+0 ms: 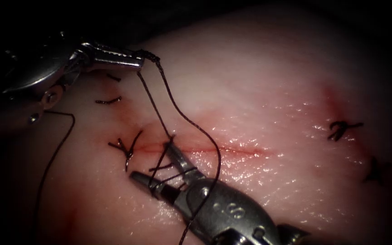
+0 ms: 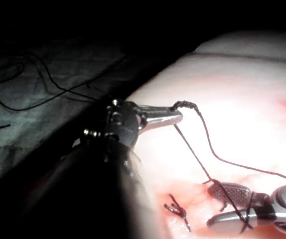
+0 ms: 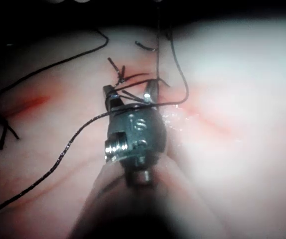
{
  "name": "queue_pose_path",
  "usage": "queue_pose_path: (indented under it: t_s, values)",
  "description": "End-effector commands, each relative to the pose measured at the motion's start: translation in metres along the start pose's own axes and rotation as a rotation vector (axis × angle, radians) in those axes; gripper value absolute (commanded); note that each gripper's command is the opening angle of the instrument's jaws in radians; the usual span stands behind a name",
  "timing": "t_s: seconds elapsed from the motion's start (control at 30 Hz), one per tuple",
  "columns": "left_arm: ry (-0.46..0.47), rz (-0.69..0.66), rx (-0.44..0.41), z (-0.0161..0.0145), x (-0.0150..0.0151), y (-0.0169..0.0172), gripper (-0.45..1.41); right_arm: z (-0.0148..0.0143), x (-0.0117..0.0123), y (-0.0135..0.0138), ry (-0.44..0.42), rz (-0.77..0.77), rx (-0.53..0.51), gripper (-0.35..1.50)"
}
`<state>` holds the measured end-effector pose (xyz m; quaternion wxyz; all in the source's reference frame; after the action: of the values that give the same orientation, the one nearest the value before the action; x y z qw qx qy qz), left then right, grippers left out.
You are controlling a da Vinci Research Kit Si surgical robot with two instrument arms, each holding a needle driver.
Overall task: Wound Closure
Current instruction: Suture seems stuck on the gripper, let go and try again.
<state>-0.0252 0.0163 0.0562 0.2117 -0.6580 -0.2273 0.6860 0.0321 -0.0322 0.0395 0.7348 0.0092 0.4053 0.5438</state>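
In the endoscope view the left tool (image 1: 137, 61) sits above and left of the cut (image 1: 214, 149), its jaws closed on the thread (image 1: 178, 109) at a small bunched knot of it; from there two strands run down and right to the cut, which lies as a long horizontal line across the tissue (image 1: 273, 90). The right tool (image 1: 153, 161) comes up from below with its jaws spread apart, one tip at the cut's edge and the other pointing left, thread looped loosely about once round them but not clamped. It is the nearer tool to the cut; finished stitches (image 1: 125, 149) lie just left of it, others (image 1: 341, 129) far right. I cannot find the needle here. The left wrist view shows the left tool (image 2: 175, 117) pinching the thread (image 2: 208, 144), strands slanting down to the right tool's (image 2: 222, 206) spread jaws, with loose thread on the dark cloth (image 2: 33, 124) beyond the tissue (image 2: 242, 89). In the right wrist view the right tool (image 3: 130, 97) has its jaws apart, thread (image 3: 73, 139) crossing its body; whether a strand lies between the tips is hard to make out.
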Motion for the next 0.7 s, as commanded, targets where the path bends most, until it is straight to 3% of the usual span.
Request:
queue_pose_path:
  t_s: [0.03,0.17,0.27,0.4,0.43,0.47,0.5,0.7]
  values:
    - [0.001,0.006,0.002,0.0005,0.0005,-0.0009,-0.45,0.0013,0.0008,-0.0007,0.006,-0.006,0.015,1.35]
    - [0.000,0.007,0.002,0.0006,0.0005,-0.0005,-0.45,0.0015,0.0008,-0.0007,0.007,-0.012,0.017,1.36]
    - [0.000,0.008,0.003,0.0006,0.0004,-0.0004,-0.45,0.0015,0.0008,-0.0006,0.007,-0.012,0.017,1.26]
    - [-0.003,0.008,0.002,0.0006,0.0004,-0.0003,-0.45,0.0012,0.0007,-0.0007,0.001,-0.014,0.021,0.61]
    - [-0.003,0.008,0.002,0.0006,0.0004,-0.0003,-0.45,0.0011,0.0007,-0.0007,0.001,-0.020,0.022,0.36]
    - [-0.003,0.008,0.003,0.0006,0.0004,-0.0003,-0.45,0.0011,0.0007,-0.0008,0.001,-0.020,0.023,-0.06]
    - [-0.003,0.008,0.003,0.0006,0.0004,-0.0003,-0.45,0.0010,0.0007,-0.0008,0.001,-0.026,0.023,-0.33]
    - [-0.004,0.008,0.003,0.0007,0.0004,-0.0001,-0.45,0.0007,0.0009,-0.0008,-0.003,-0.054,0.012,-0.35]
